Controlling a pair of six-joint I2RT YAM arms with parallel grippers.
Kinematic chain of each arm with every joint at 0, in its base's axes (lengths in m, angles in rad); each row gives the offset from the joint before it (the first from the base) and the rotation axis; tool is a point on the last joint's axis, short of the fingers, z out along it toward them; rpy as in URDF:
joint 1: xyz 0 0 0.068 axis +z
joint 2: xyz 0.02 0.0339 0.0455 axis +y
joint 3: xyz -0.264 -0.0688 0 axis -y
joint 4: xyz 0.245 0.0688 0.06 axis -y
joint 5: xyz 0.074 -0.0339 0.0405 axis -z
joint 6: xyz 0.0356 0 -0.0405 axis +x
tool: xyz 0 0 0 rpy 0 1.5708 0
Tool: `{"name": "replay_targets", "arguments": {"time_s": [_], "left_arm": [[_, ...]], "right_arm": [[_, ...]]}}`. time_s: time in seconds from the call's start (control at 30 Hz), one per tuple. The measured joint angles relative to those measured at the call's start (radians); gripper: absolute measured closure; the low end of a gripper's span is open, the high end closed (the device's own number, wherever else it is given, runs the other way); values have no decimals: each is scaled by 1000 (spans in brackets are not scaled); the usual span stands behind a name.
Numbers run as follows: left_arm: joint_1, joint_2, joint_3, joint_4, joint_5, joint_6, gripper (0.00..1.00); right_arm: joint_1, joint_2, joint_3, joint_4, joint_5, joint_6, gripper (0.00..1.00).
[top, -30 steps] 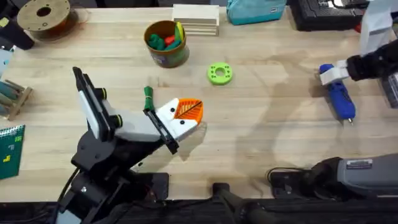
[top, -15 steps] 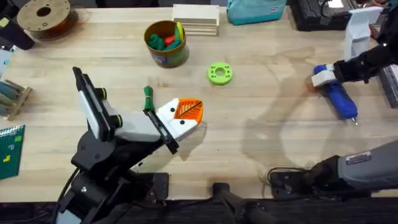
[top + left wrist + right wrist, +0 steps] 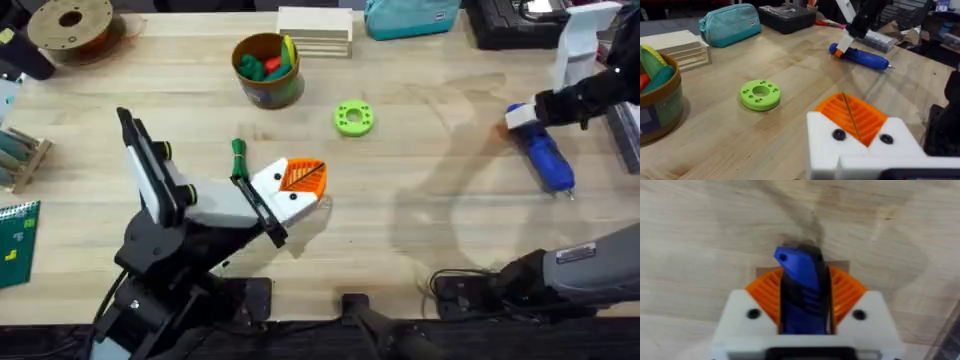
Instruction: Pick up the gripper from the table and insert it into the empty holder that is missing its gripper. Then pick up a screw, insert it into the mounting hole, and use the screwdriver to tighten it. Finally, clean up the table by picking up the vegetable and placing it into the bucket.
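Observation:
The blue screwdriver [image 3: 547, 160] lies slanted at the right of the table, its thin bit toward the front edge. My right gripper [image 3: 520, 118] is shut on its rear end. In the right wrist view the screwdriver [image 3: 799, 262] sits between the orange pads [image 3: 842, 292] of that gripper [image 3: 802, 295]. My left gripper [image 3: 312, 178] rests low at mid-table, shut and empty, with an orange tip on both white holders [image 3: 825, 145]. The dark-green vegetable [image 3: 238, 158] lies just to its left. The bucket [image 3: 266, 70] stands at the back. A loose gripper piece and a screw are out of view.
A bright-green ring disc [image 3: 353, 118] lies between the bucket and the left gripper. Stacked wooden blocks [image 3: 316, 30] and a teal pouch [image 3: 410, 16] line the back edge. A filament spool [image 3: 70, 24] sits at the back left, and a black case [image 3: 515, 22] at the back right.
The right gripper has shifted slightly left and back with the screwdriver's rear end, and the screwdriver has turned a little. The left arm has not moved.

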Motion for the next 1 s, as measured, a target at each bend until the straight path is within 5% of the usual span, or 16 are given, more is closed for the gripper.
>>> {"name": "replay_targets", "arguments": {"time_s": [0.27,0.5,0.7,1.0], "left_arm": [[0,0,0,0,-1,0,992],[0,0,0,0,0,0,992],[0,0,0,0,0,0,992],[0,0,0,0,-1,0,992]], "right_arm": [[0,4,3,4,9,-5,959],[0,4,4,1,9,-4,951],[-2,4,6,-3,14,2,119],[-4,4,26,-48,15,3,65]]}}
